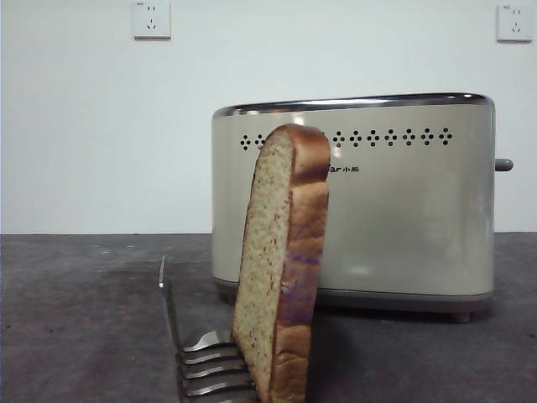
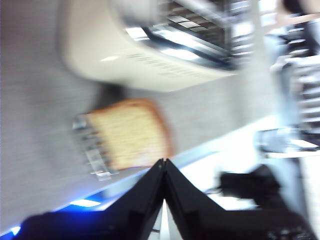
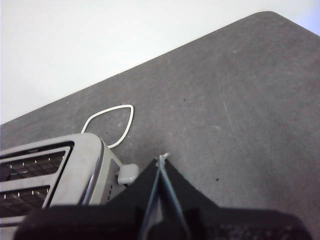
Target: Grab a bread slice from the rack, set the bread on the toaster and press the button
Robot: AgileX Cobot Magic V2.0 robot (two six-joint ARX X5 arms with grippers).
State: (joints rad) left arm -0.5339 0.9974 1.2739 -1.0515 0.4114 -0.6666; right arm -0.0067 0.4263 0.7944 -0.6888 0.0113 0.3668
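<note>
The slice of bread (image 1: 281,269) stands upright in the steel rack (image 1: 197,353) at the front of the table, with a purple smear on its crust. The cream toaster (image 1: 403,218) stands behind it, and its grey button (image 1: 503,164) sticks out of its right end. In the blurred left wrist view my left gripper (image 2: 164,162) is shut and empty, hanging above the bread (image 2: 132,132), the rack (image 2: 92,150) and the toaster (image 2: 145,50). My right gripper (image 3: 161,161) is shut and empty above the toaster's (image 3: 50,172) button end, well above the button (image 3: 127,173).
A white cable (image 3: 112,122) loops on the dark table (image 3: 225,100) beside the toaster. Two wall sockets (image 1: 151,18) sit on the white wall behind. Neither arm shows in the front view.
</note>
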